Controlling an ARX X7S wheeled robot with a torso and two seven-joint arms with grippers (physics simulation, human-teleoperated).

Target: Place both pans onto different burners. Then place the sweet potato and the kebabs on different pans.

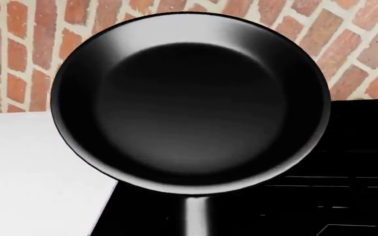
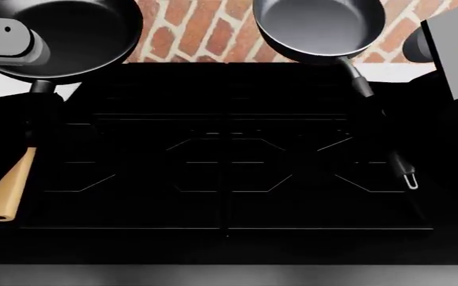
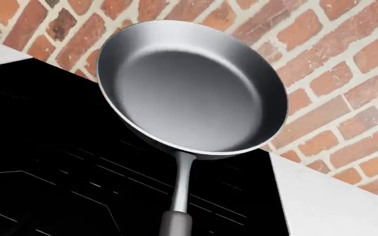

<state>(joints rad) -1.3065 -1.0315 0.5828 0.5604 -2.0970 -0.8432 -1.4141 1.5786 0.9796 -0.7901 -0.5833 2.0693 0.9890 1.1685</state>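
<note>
Two pans: both are held up in the air above the rear of the range, one on each side, well apart.
Range [image 2: 229,173]: black, its grate lines faint; it fills the near and middle of the head view.
Black pan handle [image 2: 9,185]: light wood, nearest to the robot on its left; it runs from the near end up and slightly inward toward the bowl, so the long axis is near-to-far with a small tilt.
Grey pan handle [image 2: 384,140]: long, thin and black, on the right; its looped end is nearest and outward, and it slants inward toward the bowl.
Black pan [image 2: 78,33]: bowl at the far left corner, partly over the white counter [image 1: 31,172] edge, opening upward.
Grey pan [image 2: 318,27]: bowl at the far right rear, in front of the brick wall [image 2: 193,33], inside pale grey.
Left arm [image 2: 6,42]: a grey link crosses the black pan's bowl from the left edge.
Right arm [image 2: 455,50]: a grey panel at the far right, beside the grey pan.
Fingers: neither gripper's fingers appear in any view, so I cannot tell their spread.
</note>
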